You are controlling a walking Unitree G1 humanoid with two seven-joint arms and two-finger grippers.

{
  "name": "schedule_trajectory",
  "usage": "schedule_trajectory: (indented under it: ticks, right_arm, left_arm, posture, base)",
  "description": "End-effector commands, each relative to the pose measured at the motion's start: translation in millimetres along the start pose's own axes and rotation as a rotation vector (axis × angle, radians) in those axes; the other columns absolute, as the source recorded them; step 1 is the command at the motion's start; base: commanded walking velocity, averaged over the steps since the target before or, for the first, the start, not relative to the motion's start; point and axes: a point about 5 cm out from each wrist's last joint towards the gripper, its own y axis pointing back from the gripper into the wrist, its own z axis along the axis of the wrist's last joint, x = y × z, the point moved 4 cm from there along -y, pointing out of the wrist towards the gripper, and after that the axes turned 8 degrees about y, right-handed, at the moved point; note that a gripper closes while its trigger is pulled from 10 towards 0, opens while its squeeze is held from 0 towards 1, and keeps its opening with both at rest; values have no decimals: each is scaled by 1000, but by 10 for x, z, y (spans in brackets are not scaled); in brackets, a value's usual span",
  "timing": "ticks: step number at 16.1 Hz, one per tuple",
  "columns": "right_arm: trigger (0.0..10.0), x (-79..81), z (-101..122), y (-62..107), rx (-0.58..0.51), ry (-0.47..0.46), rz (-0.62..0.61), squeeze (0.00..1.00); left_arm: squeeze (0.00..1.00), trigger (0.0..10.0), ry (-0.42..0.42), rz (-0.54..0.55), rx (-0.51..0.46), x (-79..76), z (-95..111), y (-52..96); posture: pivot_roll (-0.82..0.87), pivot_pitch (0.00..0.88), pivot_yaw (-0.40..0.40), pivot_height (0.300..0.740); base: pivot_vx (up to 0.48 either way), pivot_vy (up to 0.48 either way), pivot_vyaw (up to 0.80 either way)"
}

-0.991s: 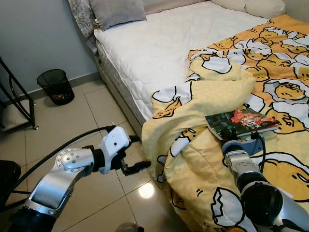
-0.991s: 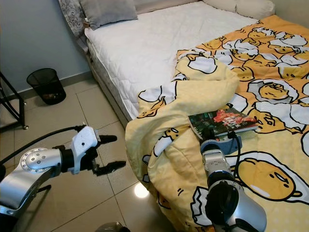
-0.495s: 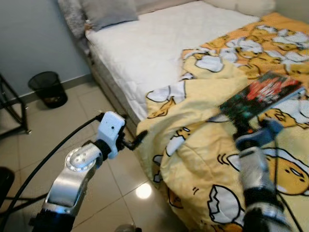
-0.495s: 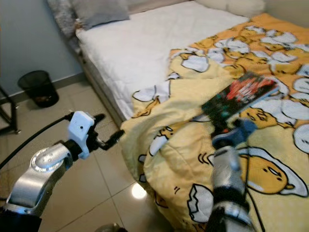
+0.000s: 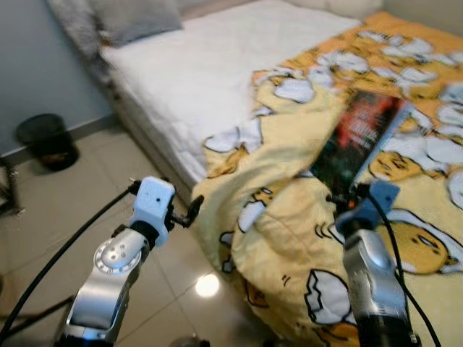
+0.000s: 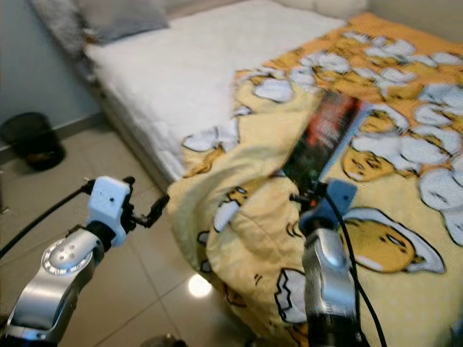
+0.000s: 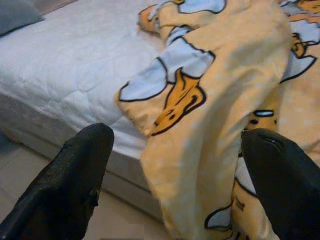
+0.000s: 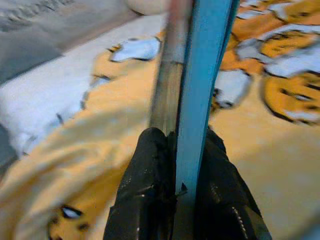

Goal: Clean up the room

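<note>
— Bedroom floor tiles are running along a bed with a bare white mattress; a yellow quilt is spilling over its edge. Where is the book?

— The book is sitting right in the right gripper, pinched by its lower edge between the two black fingers, which are closing tight on it. It is standing up off the quilt, tilted, cover toward the camera.

— And the other one?

— The left gripper is hovering over the tiles just beside the hanging quilt edge, fingers spread wide with nothing between them; through its wrist camera the quilt fold is lying between the two fingertips but apart from them.

— Anything hard to read?

— Both head views are blurring, so the cover print is only red and dark green patches. A bin by the wall is soft too.

— What is differing from a second ago?

— Back then the book was lying flat on the quilt; now it is lifting upright in the grip. The whole view is also shifting, so the camera is moving.
</note>
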Motion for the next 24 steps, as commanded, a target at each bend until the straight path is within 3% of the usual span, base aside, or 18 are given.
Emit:
schedule_trajectory:
  ticks: [1,3,6,8,10,11,12,13,14,18,24]
  right_arm:
    - [10000,145,150,-37,-46,34,34,0]
    - [10000,230,203,-63,-52,86,46,0]
    - [10000,197,207,-76,-46,122,28,0]
    - [10000,261,188,-58,-34,86,45,0]
    - [10000,185,236,-90,-61,102,-39,0]
    - [10000,193,191,-90,-35,78,-30,0]
    - [10000,182,184,-89,-31,83,-43,0]
    - [10000,221,156,-87,-8,41,-9,0]
    - [10000,259,136,-77,8,13,25,0]
    - [10000,324,111,-57,14,27,56,0]
    - [10000,361,39,-44,51,-23,55,0]
  left_arm:
    - [937,10000,-17,23,-8,43,38,2]
    - [941,10000,-21,63,-13,148,42,-14]
    - [941,10000,-21,84,-14,190,44,1]
    - [937,10000,4,92,-18,186,43,31]
    - [839,10000,-10,88,-20,178,60,39]
    - [678,10000,1,113,-27,219,71,65]
    - [600,10000,2,120,-29,230,77,74]
    - [125,10000,-11,124,-23,239,75,87]
    - [0,10000,-25,129,-20,247,76,92]
    - [0,10000,21,155,-42,278,143,75]
    - [0,10000,1,170,-40,331,175,86]
  posture:
    - [-37,0,14,740]
    - [-42,0,6,740]
    - [-29,0,-1,740]
    - [-26,0,11,740]
    - [-14,0,4,740]
    - [-5,0,0,740]
    - [-2,0,-1,740]
    - [26,0,-14,740]
    - [34,0,-15,740]
    - [25,0,-15,740]
    - [45,0,-13,740]
  base:
    - [0,0,-800]
    - [0,0,-794]
    - [0,0,-783]
    - [0,0,-800]
    - [0,0,-788]
    - [0,0,-781]
    - [0,0,-781]
    - [0,0,-781]
    - [0,0,-781]
    - [0,0,-797]
    - [0,222,-800]
